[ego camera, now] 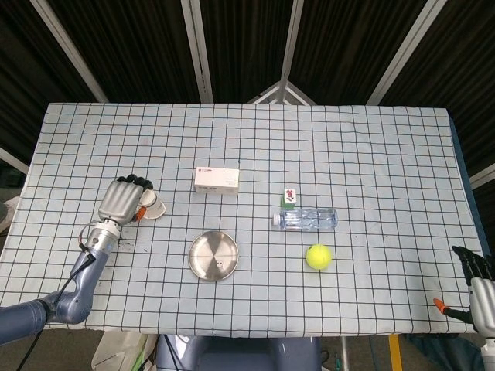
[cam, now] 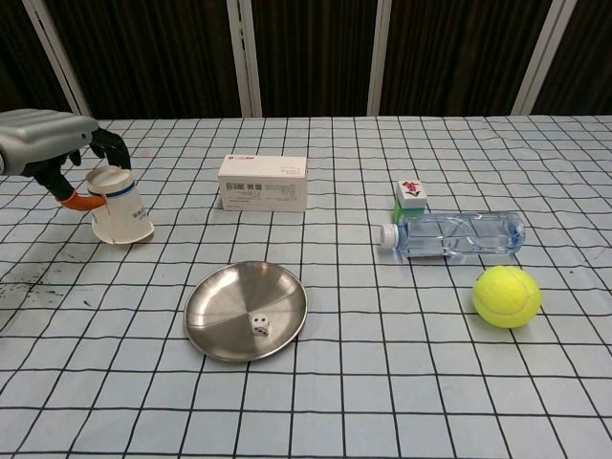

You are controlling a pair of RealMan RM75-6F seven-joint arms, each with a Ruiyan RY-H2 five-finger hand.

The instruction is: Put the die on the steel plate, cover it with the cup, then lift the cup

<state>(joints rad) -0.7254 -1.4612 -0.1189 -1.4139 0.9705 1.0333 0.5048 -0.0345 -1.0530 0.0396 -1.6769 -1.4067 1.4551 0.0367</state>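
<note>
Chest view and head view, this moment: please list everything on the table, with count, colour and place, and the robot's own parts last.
steel plate: 1, silver, front left of centre.
die: 1, white, on the plate.
cup: 1, white paper, mouth down, tilted, far left, held.
box: 1, white, behind the plate.
bottle: 1, clear, lying on its side, right of centre.
small block: 1, green and white with a red mark, behind the bottle's cap end.
tennis ball: 1, yellow-green, in front of the bottle.
table: 1, checked cloth.
left hand: silver and black, holds the cup.
right hand: at the frame's lower right corner, off the table.
</note>
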